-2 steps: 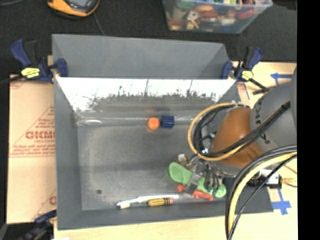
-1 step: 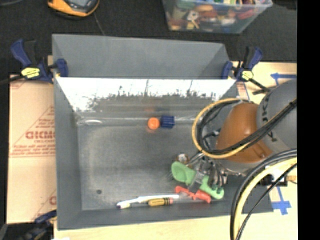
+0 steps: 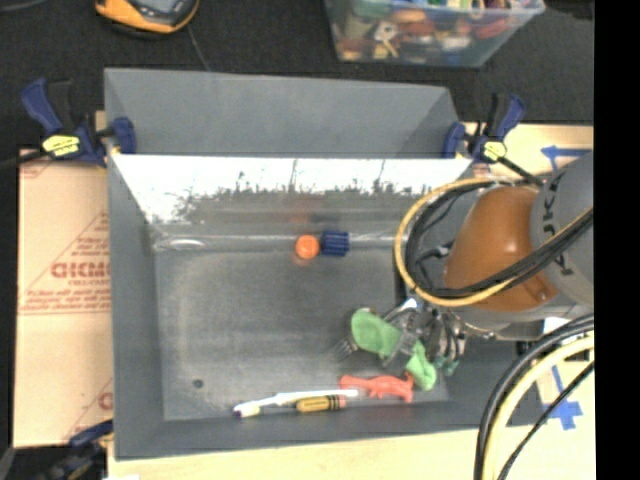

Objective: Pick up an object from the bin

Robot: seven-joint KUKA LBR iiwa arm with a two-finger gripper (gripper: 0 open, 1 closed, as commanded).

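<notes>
Green and crumpled, a soft-looking lump (image 3: 375, 334) lies on the floor of the grey metal bin (image 3: 200, 308), and it serves as the reference for everything else. The gripper (image 3: 428, 340) is low in the bin, right against the lump's right side, under the arm's orange wrist cover (image 3: 500, 248) and looped black-and-yellow cables (image 3: 420, 230).

This looks like the closing-in stage of the pick. The tool is down at the lump, but nothing shows it lifted or clearly clamped. I cannot tell whether the jaws are apart or together, because the wrist and cables shadow that spot. Judging from this, the next move calls for the jaws to settle on both sides of the lump, close, then rise straight up.

A flat red-pink plastic piece (image 3: 380, 385) lies just in front of the lump and could be dragged along. A thin white stick with a yellow-and-black band (image 3: 295, 402) lies in front and to the left. A small orange ball (image 3: 306, 248) and a blue block (image 3: 334, 242) touch each other well behind the lump, by the far wall.

A second green patch (image 3: 422, 370) shows just in front of the gripper. It is unclear whether it belongs to the lump.
</notes>
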